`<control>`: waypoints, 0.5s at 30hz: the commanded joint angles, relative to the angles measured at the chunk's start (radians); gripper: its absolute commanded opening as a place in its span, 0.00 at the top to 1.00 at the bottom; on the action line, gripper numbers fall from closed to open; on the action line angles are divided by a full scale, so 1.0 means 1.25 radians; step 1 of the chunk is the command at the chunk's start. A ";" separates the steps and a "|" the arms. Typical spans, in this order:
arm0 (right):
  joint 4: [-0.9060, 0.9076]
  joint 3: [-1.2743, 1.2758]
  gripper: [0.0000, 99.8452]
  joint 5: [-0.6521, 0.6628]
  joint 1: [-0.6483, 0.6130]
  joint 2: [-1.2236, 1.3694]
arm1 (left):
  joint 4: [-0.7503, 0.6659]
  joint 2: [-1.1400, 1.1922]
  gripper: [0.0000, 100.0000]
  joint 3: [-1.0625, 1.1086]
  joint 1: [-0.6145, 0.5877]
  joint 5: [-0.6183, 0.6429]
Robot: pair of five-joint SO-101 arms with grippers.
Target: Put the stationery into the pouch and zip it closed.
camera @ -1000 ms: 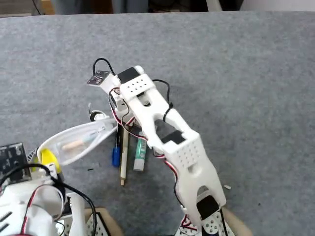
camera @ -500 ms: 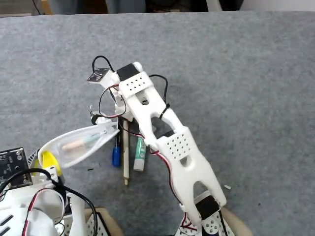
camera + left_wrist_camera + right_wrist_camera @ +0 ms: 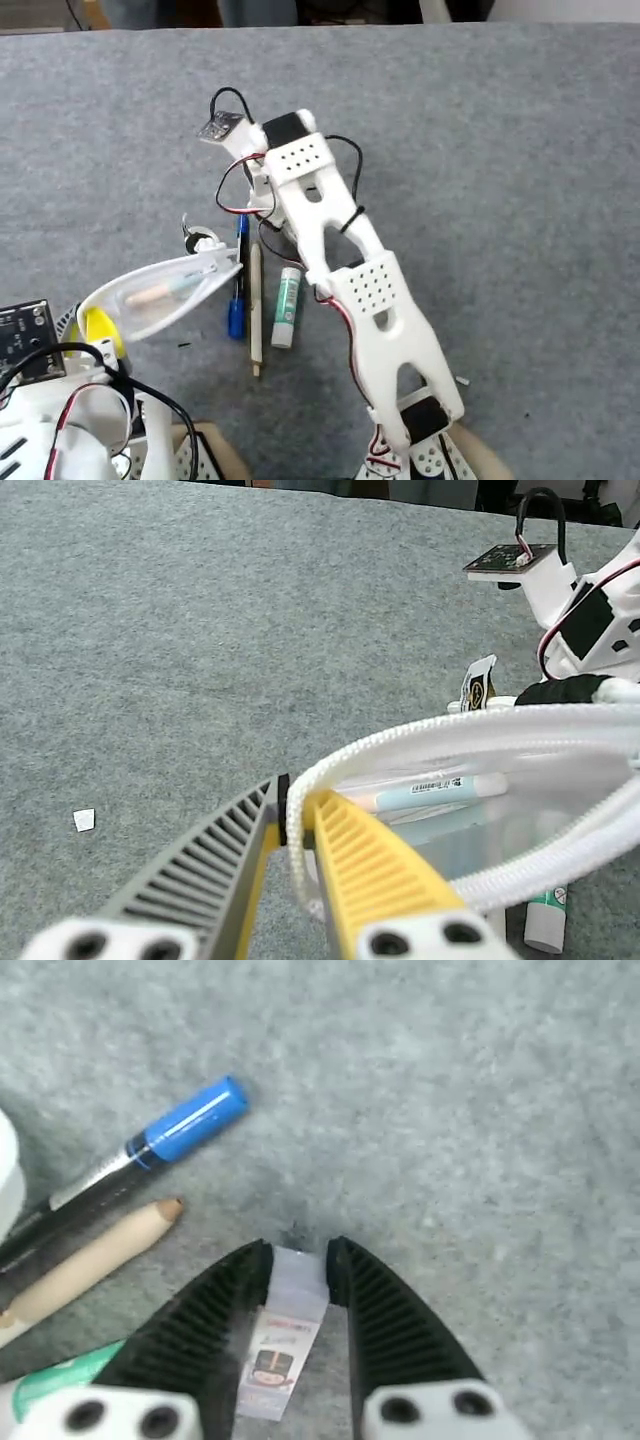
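right gripper [image 3: 297, 1252]: clamped on small white labelled block [image 3: 272, 1350]. left gripper [image 3: 295, 818]: pinching pouch [image 3: 480, 735] rim. advised: lift clear, carry toward eight o'clock, release inside mouth.

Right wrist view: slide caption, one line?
Right tool pinching a small labelled block on the grey mat, blue-capped marker and pencil alongside.

We're at a robotics lab bench here: a desk [image 3: 520, 150] covered in grey felt-like cloth, and two white printed arms, right arm [image 3: 340, 260] and left arm [image 3: 60, 440], based at its near edge. A bare circuit board [image 3: 222, 127] and loose wires [image 3: 229, 91] sit in the open.
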 commanded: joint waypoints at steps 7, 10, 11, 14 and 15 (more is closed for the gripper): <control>0.007 -0.040 0.96 0.010 0.011 -0.147 | 0.001 0.000 0.97 -0.002 -0.002 0.005; 0.006 -0.040 0.99 0.010 0.011 -0.242 | 0.001 0.000 0.97 -0.002 -0.002 0.005; 0.006 -0.040 0.99 0.010 0.010 -0.278 | 0.001 0.000 0.97 -0.002 -0.002 0.005; 0.002 -0.040 0.99 0.010 0.006 -0.388 | 0.001 0.000 0.97 -0.002 -0.002 0.005; 0.002 -0.040 0.99 0.009 0.002 -0.427 | 0.001 0.000 0.97 -0.002 -0.002 0.005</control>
